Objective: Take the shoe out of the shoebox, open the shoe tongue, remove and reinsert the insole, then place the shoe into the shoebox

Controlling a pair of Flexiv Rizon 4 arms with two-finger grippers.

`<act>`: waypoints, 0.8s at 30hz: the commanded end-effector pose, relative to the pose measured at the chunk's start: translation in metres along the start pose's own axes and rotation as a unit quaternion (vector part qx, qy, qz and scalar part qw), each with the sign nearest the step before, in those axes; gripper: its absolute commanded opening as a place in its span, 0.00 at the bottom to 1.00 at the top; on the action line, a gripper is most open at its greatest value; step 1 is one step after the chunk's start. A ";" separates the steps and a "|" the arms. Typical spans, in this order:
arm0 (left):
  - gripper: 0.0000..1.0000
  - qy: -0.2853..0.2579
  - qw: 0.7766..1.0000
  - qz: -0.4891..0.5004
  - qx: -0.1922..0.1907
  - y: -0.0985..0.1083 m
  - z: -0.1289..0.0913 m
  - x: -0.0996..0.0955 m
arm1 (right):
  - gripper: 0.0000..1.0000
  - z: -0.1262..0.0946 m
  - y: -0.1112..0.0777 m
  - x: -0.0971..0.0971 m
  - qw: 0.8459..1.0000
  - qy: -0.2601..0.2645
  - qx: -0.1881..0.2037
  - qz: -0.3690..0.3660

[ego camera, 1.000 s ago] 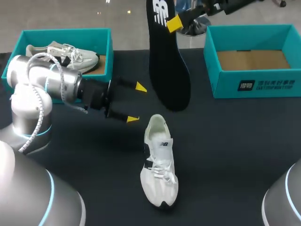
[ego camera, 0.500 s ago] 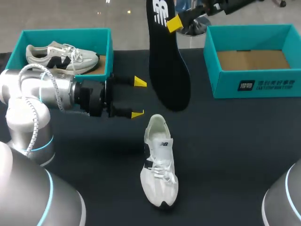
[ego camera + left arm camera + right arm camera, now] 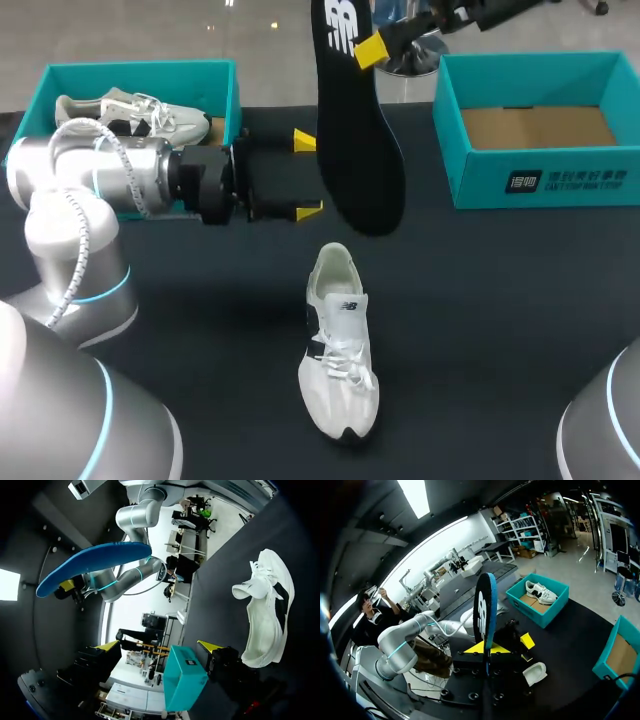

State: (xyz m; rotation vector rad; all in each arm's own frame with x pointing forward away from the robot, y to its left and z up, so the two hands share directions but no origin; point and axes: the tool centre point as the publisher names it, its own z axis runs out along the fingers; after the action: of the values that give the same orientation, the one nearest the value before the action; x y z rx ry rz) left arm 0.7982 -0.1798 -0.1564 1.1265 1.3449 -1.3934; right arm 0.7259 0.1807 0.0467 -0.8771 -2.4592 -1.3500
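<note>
A black insole (image 3: 355,130) hangs upright over the table's far middle, with my right gripper (image 3: 370,48) shut on its upper end. In the right wrist view the insole (image 3: 486,610) stands edge-on between that gripper's (image 3: 486,649) yellow tips. A white shoe (image 3: 338,345) lies on the black table, toe toward me, below the insole. My left gripper (image 3: 306,175) is open, level with the table, its tips just left of the insole's lower half. In the left wrist view the gripper (image 3: 159,646) holds nothing; the insole's blue underside (image 3: 95,565) is ahead of it and the shoe (image 3: 265,610) beside it.
A teal shoebox (image 3: 140,68) at the back left holds a second white shoe (image 3: 130,115). An empty teal shoebox (image 3: 560,180) stands at the back right. My left arm's body lies across the table's left side.
My left gripper has risen, coming close to the hanging insole. The right arm, insole and shoe have not moved.
</note>
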 end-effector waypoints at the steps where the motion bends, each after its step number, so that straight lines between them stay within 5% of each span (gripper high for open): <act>1: 1.00 0.002 1.000 0.003 0.005 0.010 0.011 -0.009 | 0.00 0.001 0.001 0.000 1.000 0.000 0.001 0.000; 24: 1.00 -0.005 1.000 0.001 0.001 0.017 0.009 -0.016 | 0.00 0.001 0.001 0.000 1.000 0.000 0.001 0.000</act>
State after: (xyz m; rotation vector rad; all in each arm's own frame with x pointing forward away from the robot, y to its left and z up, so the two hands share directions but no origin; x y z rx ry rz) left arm 0.8173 -0.1883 -0.1432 1.1209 1.3357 -1.3996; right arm 0.7259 0.1807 0.0467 -0.8771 -2.4592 -1.3500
